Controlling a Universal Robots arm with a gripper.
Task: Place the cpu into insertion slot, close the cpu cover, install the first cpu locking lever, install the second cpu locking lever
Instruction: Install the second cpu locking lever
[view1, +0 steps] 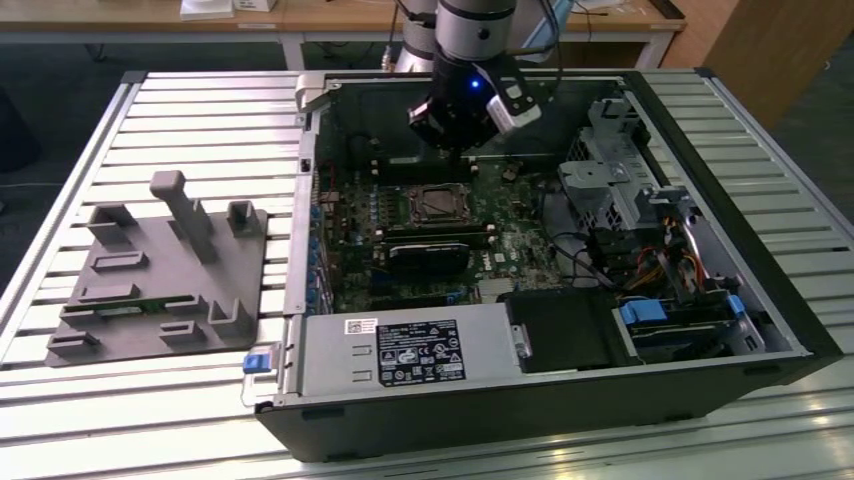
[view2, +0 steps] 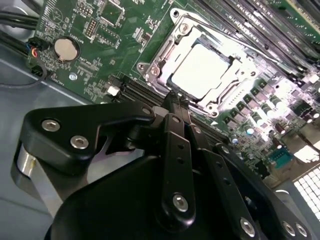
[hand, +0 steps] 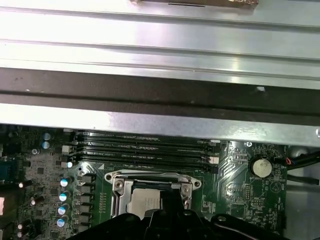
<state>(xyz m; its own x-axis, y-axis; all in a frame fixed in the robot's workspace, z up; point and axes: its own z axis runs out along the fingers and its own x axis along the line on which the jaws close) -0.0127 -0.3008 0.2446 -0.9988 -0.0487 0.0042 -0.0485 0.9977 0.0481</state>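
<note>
Closed and empty, your jaws are meeting tip to tip in the second wrist view, where the gripper (view2: 177, 100) is hovering just at the near edge of the socket with nothing pinched between its fingers. In the exterior view you are holding the gripper (view1: 458, 140) inside the open computer case (view1: 747, 390), above the motherboard (view1: 527, 255) and a little beyond the insertion slot (view1: 437, 205).

You are looking at a cpu (view2: 202, 70) that is already sitting in the insertion slot, its pale metal top showing through the cut-out. The cpu cover (view2: 230, 50) is lying flat around it, so placing the chip and closing the cover appear done. The first wrist view is showing the same: the cpu (hand: 145, 205) framed by the cpu cover (hand: 150, 177), with the memory slots (hand: 140, 150) just beside it.

Whether either locking lever is latched, you cannot tell from these views; judging by your position, the lever work is what remains.
</note>
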